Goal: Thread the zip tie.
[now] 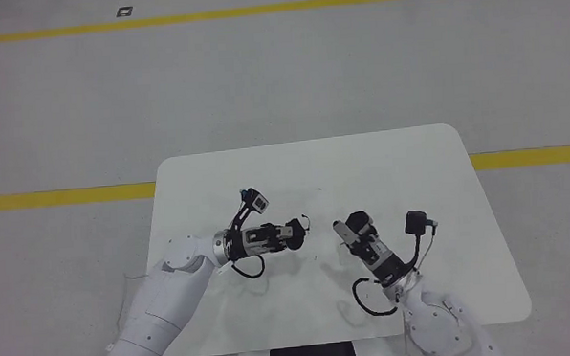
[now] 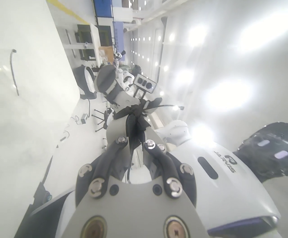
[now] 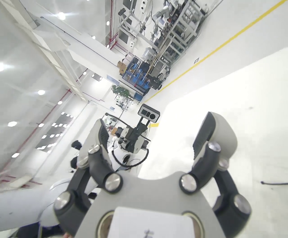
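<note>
My left gripper hovers over the middle of the white table, shut on a thin black zip tie. In the left wrist view the fingers are pressed together on it and a free strand of the zip tie sticks out sideways past them. My right gripper faces it from a short way off, open, with nothing between its fingers. From the right wrist view the held zip tie arcs out from the left gripper beyond my right gripper's own open jaws.
A second thin black strip lies flat on the table off to the side of the left gripper. A short black piece rests on the tabletop near the right gripper. Yellow floor lines run beyond the table.
</note>
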Action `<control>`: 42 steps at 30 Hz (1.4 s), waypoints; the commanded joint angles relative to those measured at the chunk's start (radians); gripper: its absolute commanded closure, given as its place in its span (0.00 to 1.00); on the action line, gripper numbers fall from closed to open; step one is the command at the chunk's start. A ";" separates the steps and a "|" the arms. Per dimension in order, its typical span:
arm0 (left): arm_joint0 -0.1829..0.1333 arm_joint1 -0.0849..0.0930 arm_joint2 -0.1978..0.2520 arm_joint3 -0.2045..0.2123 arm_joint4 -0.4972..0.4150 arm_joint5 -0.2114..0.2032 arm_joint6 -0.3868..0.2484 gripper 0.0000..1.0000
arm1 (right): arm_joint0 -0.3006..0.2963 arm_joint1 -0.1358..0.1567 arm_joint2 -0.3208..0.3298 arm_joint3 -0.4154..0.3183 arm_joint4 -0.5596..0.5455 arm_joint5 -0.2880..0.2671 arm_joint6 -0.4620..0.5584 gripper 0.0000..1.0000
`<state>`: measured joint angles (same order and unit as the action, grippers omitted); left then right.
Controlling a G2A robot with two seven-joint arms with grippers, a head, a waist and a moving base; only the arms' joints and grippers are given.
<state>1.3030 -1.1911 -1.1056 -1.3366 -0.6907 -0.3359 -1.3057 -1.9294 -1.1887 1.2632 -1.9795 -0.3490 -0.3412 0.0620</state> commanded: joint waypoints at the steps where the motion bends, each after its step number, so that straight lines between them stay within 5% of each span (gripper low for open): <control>1: -0.011 0.003 -0.002 0.029 -0.047 0.009 -0.084 1.00 | 0.001 0.005 0.017 0.000 0.127 0.001 0.096 0.00; 5: -0.030 0.015 0.037 0.047 -0.113 0.026 -0.084 1.00 | 0.005 0.016 0.056 0.010 0.289 0.002 0.254 0.00; 8: -0.042 0.030 0.078 0.059 -0.194 0.031 -0.084 1.00 | 0.015 0.024 0.062 0.019 0.390 0.075 0.394 0.00; 11: -0.063 0.048 0.139 0.075 -0.218 0.033 -0.084 1.00 | 0.017 0.024 0.064 0.019 0.394 0.078 0.401 0.00; 21: -0.056 0.047 0.135 0.066 -0.258 0.044 -0.070 1.00 | 0.026 0.023 0.056 0.029 0.432 0.091 0.401 0.00; 30: -0.071 0.065 0.172 0.062 -0.383 0.070 -0.084 1.00 | 0.073 0.017 0.026 0.115 0.847 0.140 0.545 0.00; 37: -0.088 0.082 0.225 0.075 -0.458 0.056 -0.084 1.00 | 0.102 0.008 -0.024 0.149 1.048 0.192 0.613 0.00; 42: -0.100 0.091 0.260 0.075 -0.492 0.038 -0.084 1.00 | 0.104 0.008 -0.025 0.151 1.055 0.195 0.618 0.00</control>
<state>1.2046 -1.1013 -0.8513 -1.2610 -1.1762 -0.2953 -1.3900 -1.8256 -1.1809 1.2377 -1.8288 0.7073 -0.1459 0.6804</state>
